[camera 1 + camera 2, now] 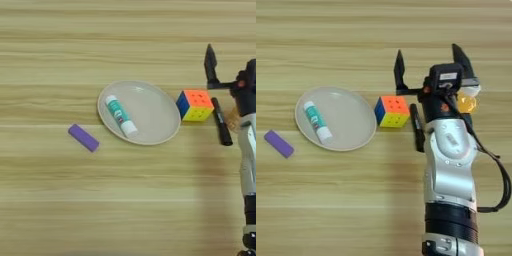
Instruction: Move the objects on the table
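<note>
**Open gripper withdrawing above the cube, pen and bottle, nothing held**

The desk (331, 210) fills both views, a broad light wooden top with streaky grain. Over its right part rises the right arm (450, 165), silver forearm coming up from the bottom edge. Its gripper (431, 62) stands with the two black fingers spread wide apart and empty, one finger to the left above the cube, the other to the right above the bottle.

By my reading, the step in hand is a withdrawal: the open gripper is moving up and right, away from the cube, with all three task objects crowded just below it. The next move calls for carrying the empty gripper on to the right without knocking the objects, since they lie so close together.

The shallow pale plate (356, 107) lies left of the arm and is the only container. In it rests a glue stick (317, 121) with a teal label, lying diagonally; nothing else is in the plate.

The puzzle cube (392, 111) sits on the desk just beside the plate's right rim, apart from it. The orange juice bottle (467, 102) is largely hidden behind the arm, only its orange body and a bit of white cap showing. The black marker pen (416, 127) lies between cube and arm, near the cube. A small purple block (278, 143) lies well left of the plate.
</note>
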